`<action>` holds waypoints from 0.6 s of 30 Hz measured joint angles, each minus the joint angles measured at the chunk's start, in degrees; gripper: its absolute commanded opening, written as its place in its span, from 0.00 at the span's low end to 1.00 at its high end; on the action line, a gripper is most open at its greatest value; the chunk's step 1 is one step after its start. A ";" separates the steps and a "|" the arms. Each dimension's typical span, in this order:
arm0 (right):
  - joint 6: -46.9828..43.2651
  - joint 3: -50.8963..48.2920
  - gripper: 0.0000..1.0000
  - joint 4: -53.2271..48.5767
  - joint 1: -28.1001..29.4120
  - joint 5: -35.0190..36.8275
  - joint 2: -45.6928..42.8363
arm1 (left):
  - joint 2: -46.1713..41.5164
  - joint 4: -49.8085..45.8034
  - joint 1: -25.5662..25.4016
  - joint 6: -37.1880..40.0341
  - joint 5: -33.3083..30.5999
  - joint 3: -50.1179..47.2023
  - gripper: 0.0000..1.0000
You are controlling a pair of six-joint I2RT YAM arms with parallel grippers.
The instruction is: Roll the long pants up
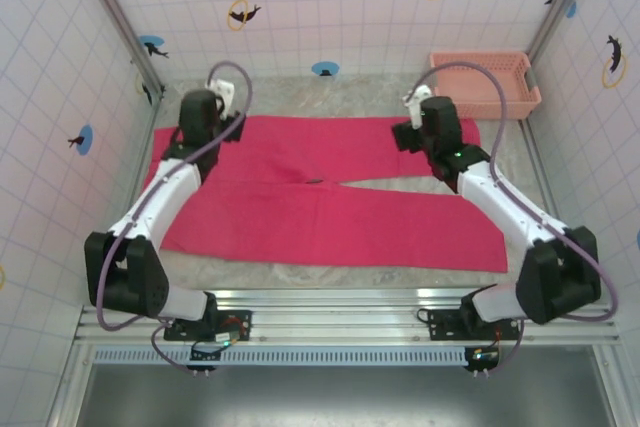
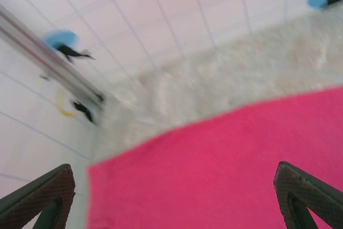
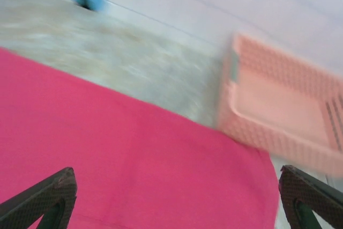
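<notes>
We see the long pants [image 1: 330,202] lying flat and spread across the counter [image 1: 340,95], with the waist end towards the left and the two legs running to the right. A narrow split between the legs shows from about the middle onward. The far leg ends close to the salmon-pink basket [image 1: 485,82], which stands in the far right corner against the tiled wall [image 1: 330,7]. The near leg reaches the right side of the counter, closer to the arm bases. The left gripper [image 1: 203,119] hangs over the far left corner of the pants. From its wrist camera, the two dark fingers [image 2: 45,194] stand wide apart at the bottom corners. Pink fabric fills the space between them, and its left edge and far edge run just ahead onto bare marbled counter. It has hold of nothing. The right gripper [image 1: 432,127] sits over the far leg near its outer end. Its wrist camera shows its fingers [image 3: 48,197] spread just as wide, with cloth beneath and between them. The right-hand edge of the leg lies just inside the right finger, and the basket is just beyond the fabric's far corner. This gripper is also empty. Both wrist views are blurred, and both sets of fingertips are well above the fabric.
</notes>
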 measured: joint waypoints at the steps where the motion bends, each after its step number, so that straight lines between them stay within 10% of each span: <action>1: -0.50 1.49 0.99 -3.65 4.44 -0.13 -1.55 | 0.02 -4.42 0.00 0.31 -1.55 4.31 0.97; 9: -1.09 1.70 0.92 -26.25 29.11 -0.96 0.87 | -8.55 -33.59 0.00 0.42 -7.15 8.83 0.97; 18: -0.74 -0.17 0.85 -33.90 40.04 3.39 12.61 | -23.80 -39.65 0.00 2.19 -2.08 5.33 0.97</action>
